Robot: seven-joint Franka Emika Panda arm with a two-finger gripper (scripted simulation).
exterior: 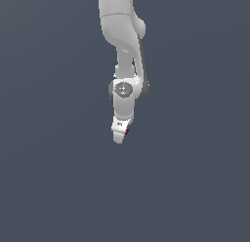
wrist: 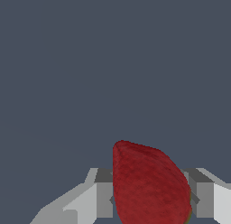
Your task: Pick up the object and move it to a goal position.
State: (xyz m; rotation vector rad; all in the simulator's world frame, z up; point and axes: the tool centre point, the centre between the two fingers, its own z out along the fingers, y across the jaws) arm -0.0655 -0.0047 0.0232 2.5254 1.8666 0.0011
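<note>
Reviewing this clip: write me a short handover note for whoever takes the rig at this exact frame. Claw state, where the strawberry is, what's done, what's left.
Claw: shut on the strawberry; in the wrist view one finger sits on each side of it, pressed against the red flesh.
Strawberry: held between the fingers. In the exterior view only a small red sliver shows at the claw's edge on the exterior view's right.
Done: the grasp looks made.
Left: carry it to the goal position. No goal marker shows in either view, and the plain grey background makes it unclear whether the strawberry is already lifted off the surface.
</note>
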